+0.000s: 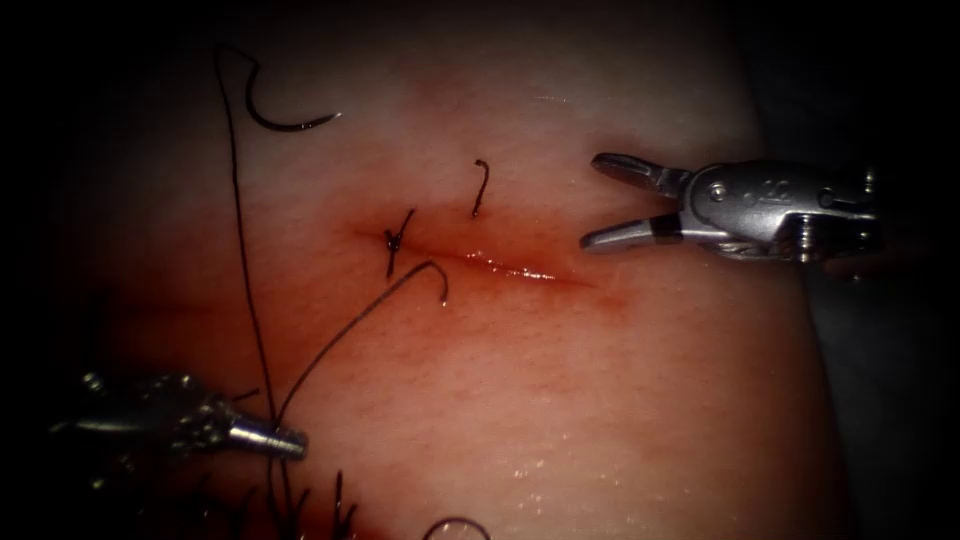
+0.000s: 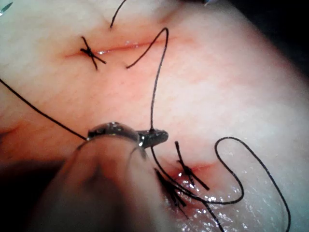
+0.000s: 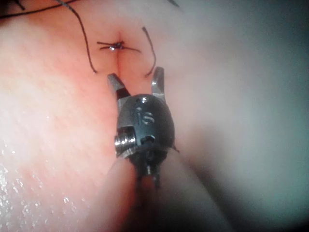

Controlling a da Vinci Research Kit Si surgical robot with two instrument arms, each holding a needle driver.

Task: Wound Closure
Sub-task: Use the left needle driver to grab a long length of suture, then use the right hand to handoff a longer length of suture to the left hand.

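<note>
The tissue [image 1: 560, 400] has a short cut [image 1: 500, 266] with one knot [image 1: 392, 240] at its left end. The curved needle [image 1: 288, 128] lies free on the tissue, up and left of the cut, held by neither tool. Its thread [image 1: 240, 230] runs down to my left tool [image 1: 292, 441], whose jaws are shut on the thread [image 2: 155, 87] at the lower left. From there the thread rises and enters the tissue beside the cut [image 1: 444, 296]; a short end [image 1: 480, 188] stands on the far side. My right tool [image 1: 592, 202] hovers open at the cut's right end, holding nothing [image 3: 136, 77].
Red fluid glistens along the cut [image 1: 525, 272]. Older stitches with several cut thread ends [image 1: 335, 510] sit by the near edge, close to the left tool [image 2: 186, 170]. A slack loop of thread [image 2: 251, 164] lies beside them.
</note>
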